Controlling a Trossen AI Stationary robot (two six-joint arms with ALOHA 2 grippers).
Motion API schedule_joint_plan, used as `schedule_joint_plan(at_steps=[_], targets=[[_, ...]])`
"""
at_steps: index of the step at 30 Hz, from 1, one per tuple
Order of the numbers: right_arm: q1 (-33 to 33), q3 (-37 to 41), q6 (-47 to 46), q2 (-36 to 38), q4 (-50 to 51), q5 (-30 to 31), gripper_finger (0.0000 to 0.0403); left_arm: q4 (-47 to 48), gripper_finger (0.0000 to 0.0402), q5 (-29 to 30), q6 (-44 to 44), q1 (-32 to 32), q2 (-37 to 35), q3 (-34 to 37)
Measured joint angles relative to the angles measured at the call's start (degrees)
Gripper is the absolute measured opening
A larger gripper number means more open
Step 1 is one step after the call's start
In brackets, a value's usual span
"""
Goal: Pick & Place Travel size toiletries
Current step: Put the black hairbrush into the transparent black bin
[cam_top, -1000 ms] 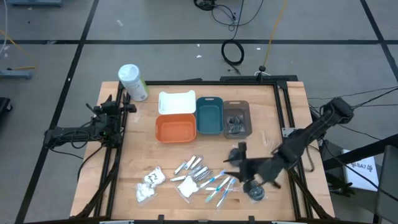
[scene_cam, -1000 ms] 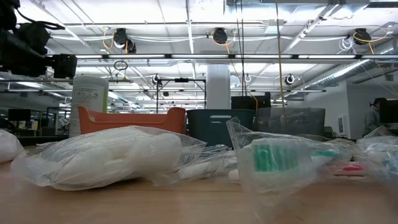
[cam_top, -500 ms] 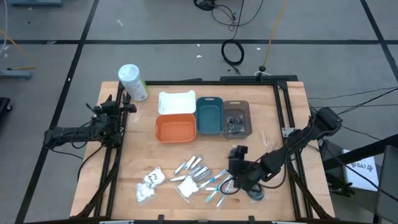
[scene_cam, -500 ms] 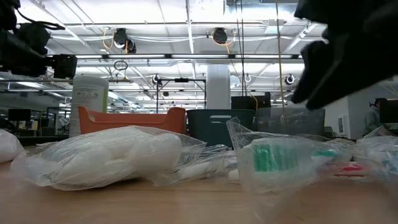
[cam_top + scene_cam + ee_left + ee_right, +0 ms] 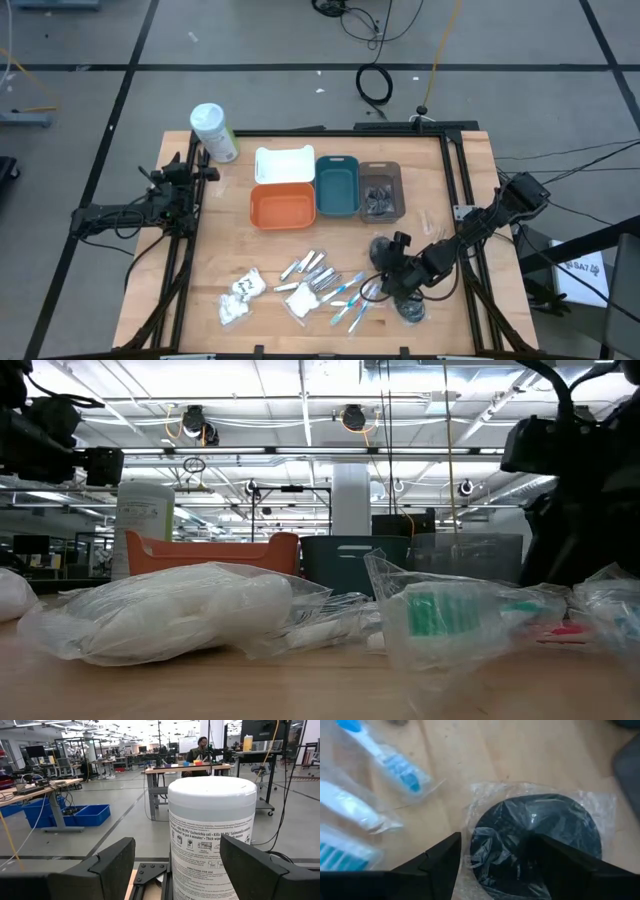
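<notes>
The toiletries lie in a loose pile on the table's near half: white packets, silvery tubes and blue-and-white toothbrushes. A dark round clear-wrapped packet lies flat at the pile's right end. My right gripper is over it, pointing down and open. In the right wrist view its fingers stand on either side of the dark packet, with a toothbrush beside it. My left gripper waits open by the white bottle. My right gripper comes at the dark round packet from above, one open finger on each side of it. Whether the fingers touch its clear wrap I cannot tell. The packet lies flat on the table.
Four trays stand at the far middle: white, orange, teal and grey, the grey one with dark packets in it. The table frame's rails run along both sides. Bare wood lies between the trays and the pile.
My right gripper has tipped from lying level and pointing toward the table's left to pointing down. It has come down at the pile's right end over the dark round packet. In the low view it was out of sight and now stands at the right.
</notes>
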State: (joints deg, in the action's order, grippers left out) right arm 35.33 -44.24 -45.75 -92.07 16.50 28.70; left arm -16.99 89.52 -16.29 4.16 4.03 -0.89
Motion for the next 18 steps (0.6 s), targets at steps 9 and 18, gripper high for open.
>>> schedule_joint_plan(at_steps=[9, 18], targets=[[0.01, 2.50, -0.05, 0.17, -3.71, -1.11, 0.0190, 0.02, 0.0285, -0.02, 0.00, 0.00, -0.02, 0.00], [0.00, 2.51, 0.61, 0.15, -4.72, -1.71, 0.0112, 0.02, 0.0285, -0.01, 0.00, -0.02, -0.01, 0.00]])
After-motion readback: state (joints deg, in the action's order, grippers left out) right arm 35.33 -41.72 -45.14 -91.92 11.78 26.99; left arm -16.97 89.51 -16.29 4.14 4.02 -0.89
